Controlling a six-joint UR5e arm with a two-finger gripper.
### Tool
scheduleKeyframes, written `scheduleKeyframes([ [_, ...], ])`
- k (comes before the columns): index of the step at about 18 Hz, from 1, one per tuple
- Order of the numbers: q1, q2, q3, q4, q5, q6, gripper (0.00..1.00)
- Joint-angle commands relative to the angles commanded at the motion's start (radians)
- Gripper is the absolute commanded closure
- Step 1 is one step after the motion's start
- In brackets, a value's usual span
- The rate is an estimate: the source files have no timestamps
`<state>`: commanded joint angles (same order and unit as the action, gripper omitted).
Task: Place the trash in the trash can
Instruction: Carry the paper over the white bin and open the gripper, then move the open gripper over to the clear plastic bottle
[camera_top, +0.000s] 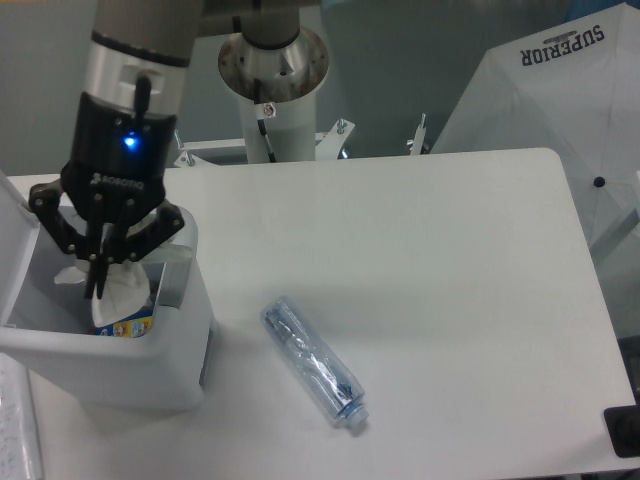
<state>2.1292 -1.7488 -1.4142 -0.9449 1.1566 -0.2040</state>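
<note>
The fixed camera looks down on a white table (420, 260) with rounded corners. At the lower left of the frame stands one white rectangular plastic trash can (120, 370) with rounded corners, its hinged white lid (18, 250) tipped open at the left edge. Directly over the can's mouth hangs the black two-finger gripper (100, 268); its fingers are drawn close together, pointing down into the opening, and seem pinched on the top of a white crumpled plastic scrap (118, 290) that hangs over the can above a blue-and-yellow packet (128, 325). The grip itself cannot be made out for certain.

One crushed clear plastic bottle (313, 362) with a bluish neck lies flat on the table at lower centre, slanting from upper left to lower right, well apart from the can. A white umbrella (560, 100) with dark lettering fills the upper right corner.
</note>
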Motion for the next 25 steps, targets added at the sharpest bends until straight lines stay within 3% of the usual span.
scheduleKeyframes([
  [3,-0.003,0.006,-0.040,0.002,0.000,0.002,0.99],
  [5,-0.003,0.008,-0.061,0.003,0.000,0.005,0.87],
  [8,-0.015,0.020,-0.072,0.003,0.000,0.015,0.49],
  [9,-0.015,0.022,-0.071,0.002,0.002,0.023,0.15],
  [10,-0.014,0.023,-0.068,0.002,0.003,0.028,0.00],
  [16,0.014,0.066,-0.058,0.006,0.005,0.115,0.00],
  [19,0.133,0.088,-0.060,0.003,0.029,0.245,0.00],
  [23,0.286,0.072,-0.081,0.017,0.031,0.252,0.00],
  [25,0.368,0.034,-0.086,0.087,0.026,0.250,0.00],
])
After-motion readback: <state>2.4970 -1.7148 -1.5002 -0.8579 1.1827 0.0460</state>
